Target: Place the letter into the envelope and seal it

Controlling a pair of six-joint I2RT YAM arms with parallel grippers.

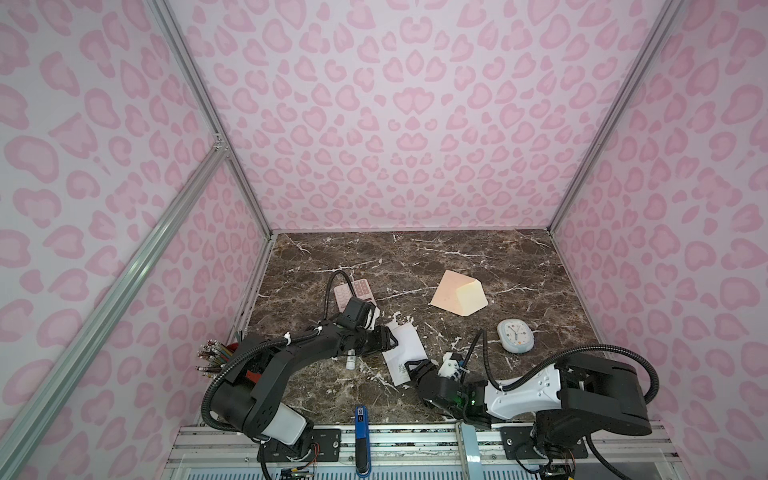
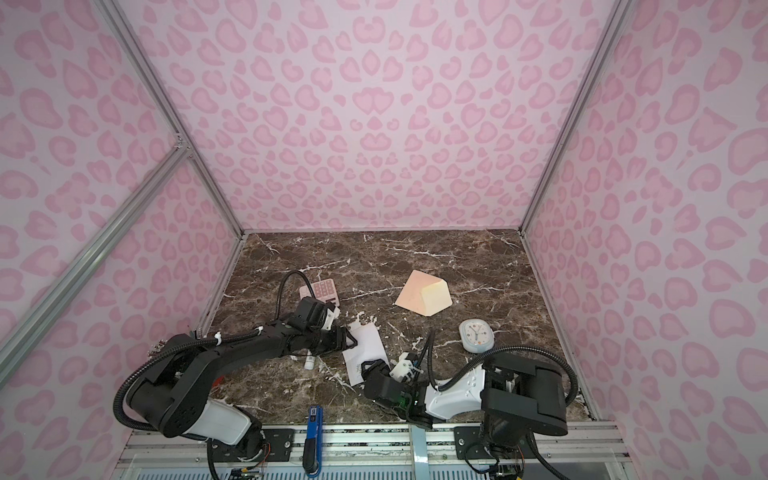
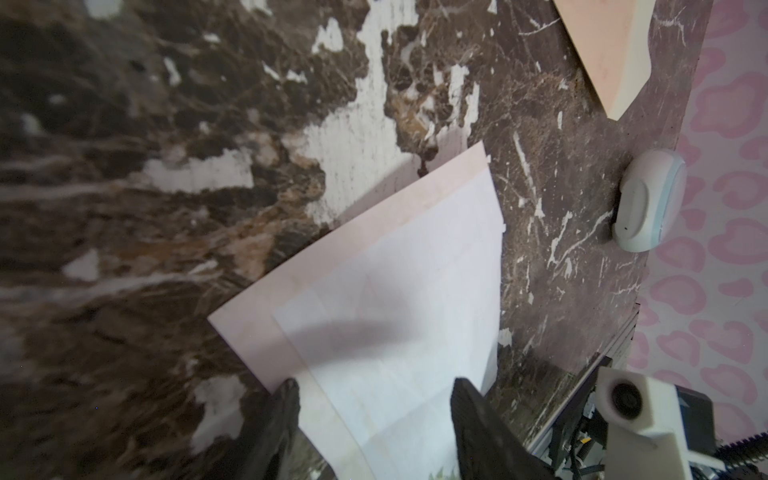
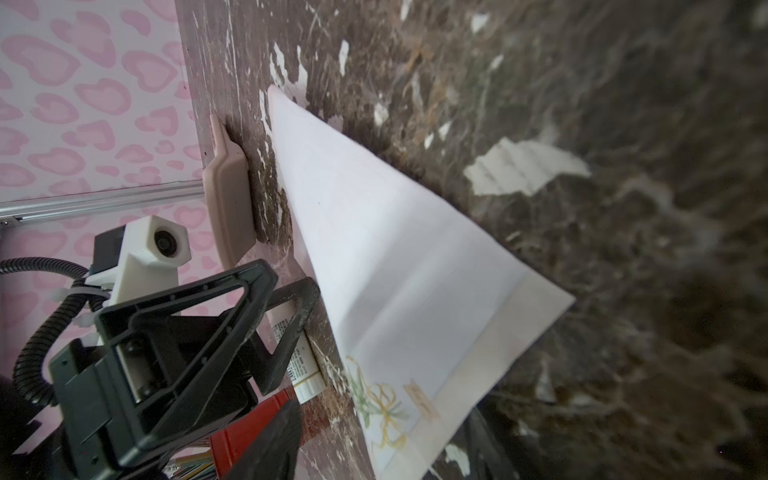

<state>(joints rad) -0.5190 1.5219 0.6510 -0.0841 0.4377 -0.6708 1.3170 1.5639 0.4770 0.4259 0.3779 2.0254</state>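
Our right gripper [image 1: 415,366] sits astride the near corner of the letter [image 1: 405,347], jaws apart, holding nothing. The left gripper [image 1: 388,337], likewise spread and empty, straddles the letter's opposite edge. Well beyond the letter lies the envelope [image 1: 451,297], flap raised. We should slip one finger under the letter before pinching, avoiding a crease.

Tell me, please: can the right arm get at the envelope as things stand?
Probably yes. The envelope lies apart from everything, past the right gripper, with only bare marble between. The clock stands off to the side. The gripper is at the letter, though.
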